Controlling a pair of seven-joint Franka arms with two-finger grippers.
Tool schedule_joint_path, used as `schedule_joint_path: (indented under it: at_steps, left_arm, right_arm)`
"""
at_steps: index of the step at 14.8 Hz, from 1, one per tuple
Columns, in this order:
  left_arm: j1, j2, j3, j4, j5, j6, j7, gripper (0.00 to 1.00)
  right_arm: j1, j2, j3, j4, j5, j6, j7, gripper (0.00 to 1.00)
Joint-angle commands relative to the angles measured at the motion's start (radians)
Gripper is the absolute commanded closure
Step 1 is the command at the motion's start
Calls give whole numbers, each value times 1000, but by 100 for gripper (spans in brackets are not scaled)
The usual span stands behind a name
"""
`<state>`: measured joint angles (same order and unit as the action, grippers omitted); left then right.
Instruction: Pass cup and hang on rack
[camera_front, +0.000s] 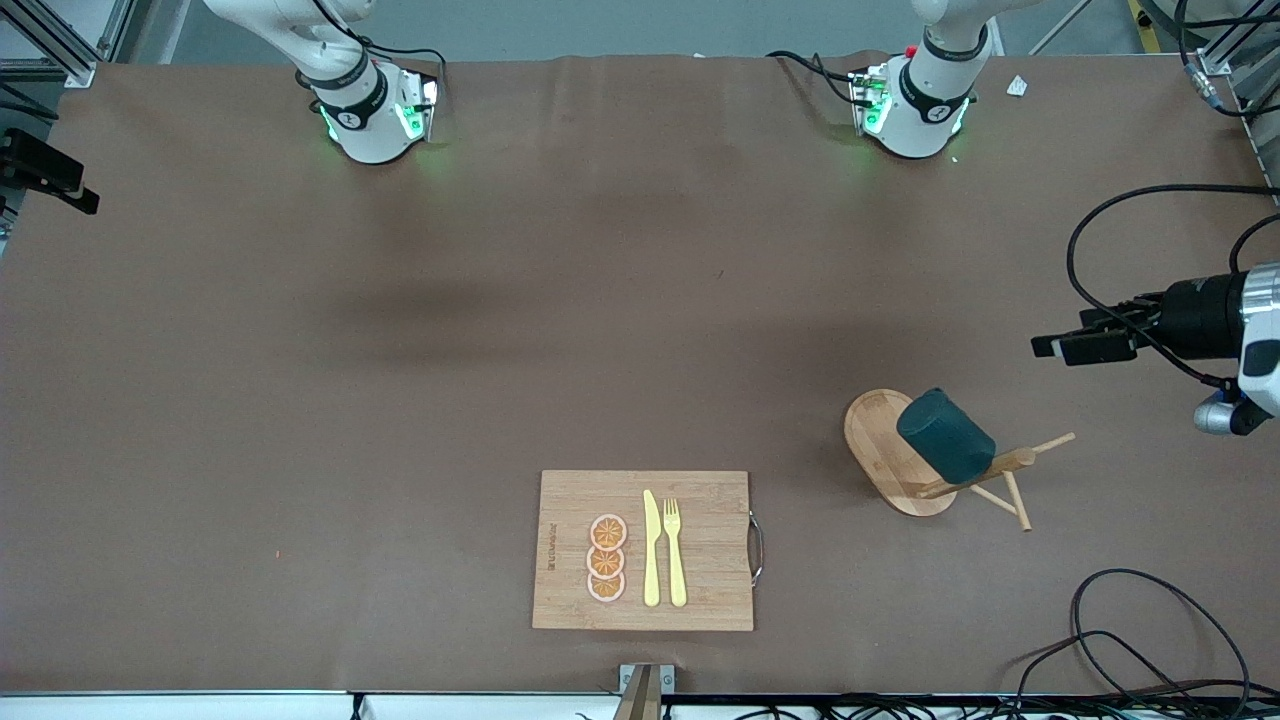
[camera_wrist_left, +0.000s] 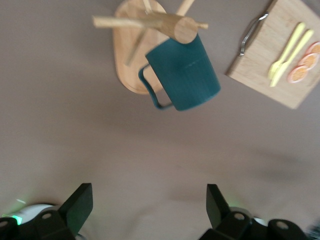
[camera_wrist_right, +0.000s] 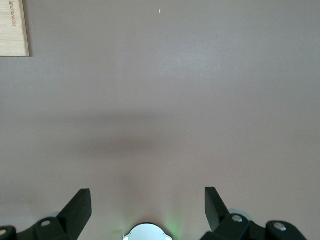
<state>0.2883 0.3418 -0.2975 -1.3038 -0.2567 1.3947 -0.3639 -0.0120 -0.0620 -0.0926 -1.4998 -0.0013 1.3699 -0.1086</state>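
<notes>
Brown covering spreads over the whole desk (camera_front: 400, 400). We see the cup (camera_front: 945, 436) hanging on a peg of the rack (camera_front: 880, 440) (near the left arm's end), so hanging looks done. Left claw (camera_wrist_left: 145, 210) is spread and empty above it; right claw (camera_wrist_right: 145, 210), also spread, waits over bare desk. Next, we judge, both arms simply retire.

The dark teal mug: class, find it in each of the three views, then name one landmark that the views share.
Front view: the dark teal mug hangs on the wooden mug tree.
Left wrist view: mid-frame, handle free at its side.
Right wrist view: not in it.
Shared landmark: the rectangular wooden cutting board.
</notes>
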Motion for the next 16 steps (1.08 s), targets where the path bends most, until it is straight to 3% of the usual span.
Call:
schedule_joint_path:
  at_steps: [1, 5, 8, 11, 16]
  left_arm:
    - [6, -69, -11, -5, 134, 13, 124, 0]
    - [5, -171, -40, -47, 238, 73, 200, 0]
    - [6, -295, -91, -187, 270, 160, 198, 0]
    - [8, -348, -94, -274, 266, 213, 204, 0]
    - [11, -330, -104, -226, 257, 213, 275, 0]
  right_arm:
    - [-13, -16, 5, -8, 3, 1, 6, 0]
    - [-13, -16, 5, -7, 3, 12, 3, 0]
    - [-11, -16, 5, -7, 3, 17, 1, 0]
    - [-9, -16, 7, -7, 0, 14, 0, 0]
    - [-9, -16, 5, -7, 3, 12, 0, 0]
